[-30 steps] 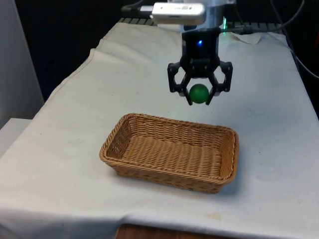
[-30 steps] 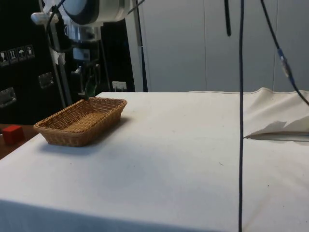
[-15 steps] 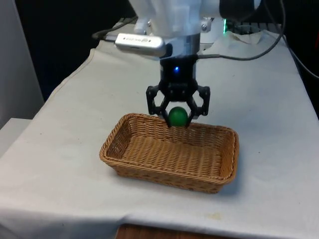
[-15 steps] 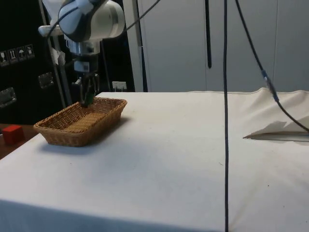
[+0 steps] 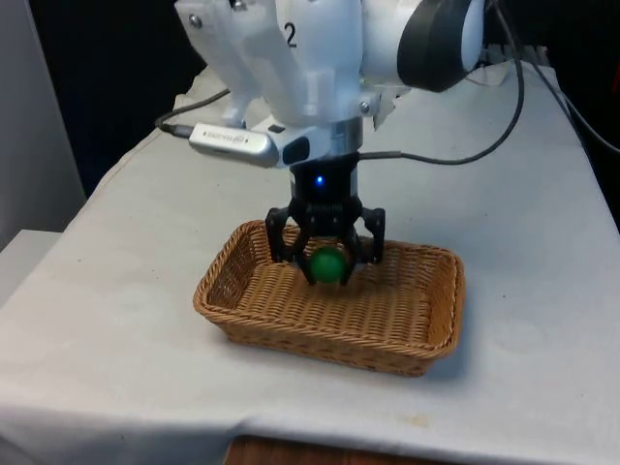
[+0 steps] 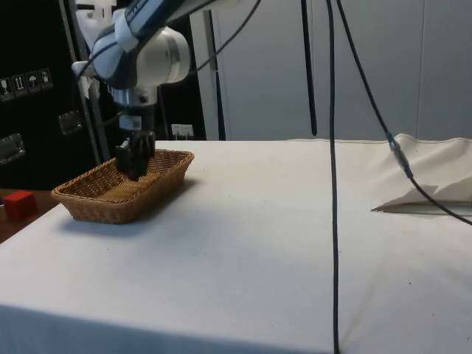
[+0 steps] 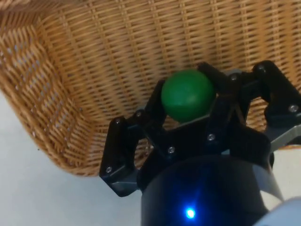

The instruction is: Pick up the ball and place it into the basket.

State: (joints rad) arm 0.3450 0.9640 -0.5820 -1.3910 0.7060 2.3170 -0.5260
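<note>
The black gripper (image 5: pixel 327 262) is seen clamped on a green ball (image 5: pixel 328 263), which is held between the fingers (image 7: pixel 155 110) above the woven floor of the wicker basket (image 5: pixel 429 329), inside its rim and towards its far side. In the side view the gripper (image 6: pixel 136 164) is lowered within the basket (image 6: pixel 88 206). The basket is set on the white cloth (image 5: pixel 136 232) of the table

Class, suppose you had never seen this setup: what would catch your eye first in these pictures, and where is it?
The green ball stands out most, clamped in the black gripper and hanging inside the wicker basket, above its floor. The basket sits on the white cloth, toward the table's near end in the front view.
</note>
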